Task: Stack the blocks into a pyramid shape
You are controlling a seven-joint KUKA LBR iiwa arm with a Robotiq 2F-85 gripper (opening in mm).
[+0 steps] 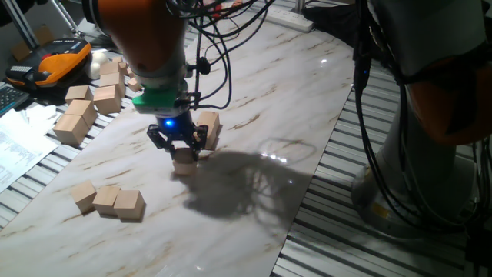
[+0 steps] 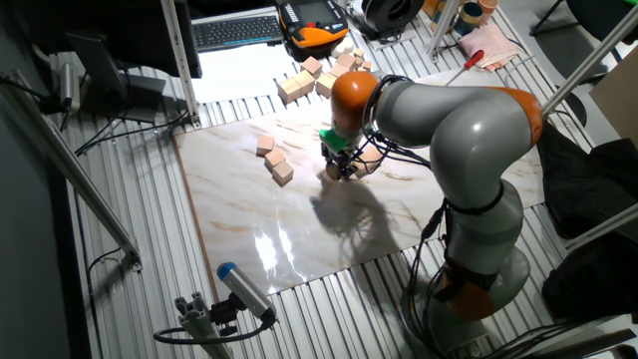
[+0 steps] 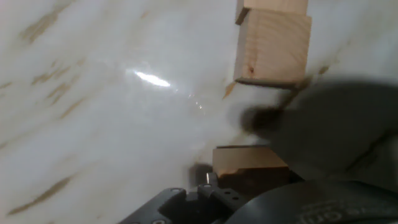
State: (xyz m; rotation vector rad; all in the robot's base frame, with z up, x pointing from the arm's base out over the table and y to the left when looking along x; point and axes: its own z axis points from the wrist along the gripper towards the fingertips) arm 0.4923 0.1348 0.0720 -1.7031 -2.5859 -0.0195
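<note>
While your arm leans low over the marble table (image 1: 254,92), the gripper (image 1: 178,143) hangs w/ fingers down on a cube (image 1: 184,163) near mid-table; jaws straddle that cube's top, but whether they're clamped or slack you can't tell from either fixed view; hand view shows the same cube (image 3: 249,163) right at the fingers' base, partly lost in dark blur. Just behind it stand two cubes, one beside the other; hand view catches the pair side by side, apart from the near cube. Toward the front left edge, three cubes (image 1: 108,200) sit in a loose row, touching or nearly so; the other fixed view puts the same trio (image 2: 273,160) left of the gripper (image 2: 340,166), well apart from it. At the table's far left, bigger pale blocks (image 1: 88,104) lie jumbled on the slatted bench, beside an orange-and-black device (image 1: 50,63); black cables (image 1: 219,46) loop off the orange arm; its shadow falls across the marble to the right.
</note>
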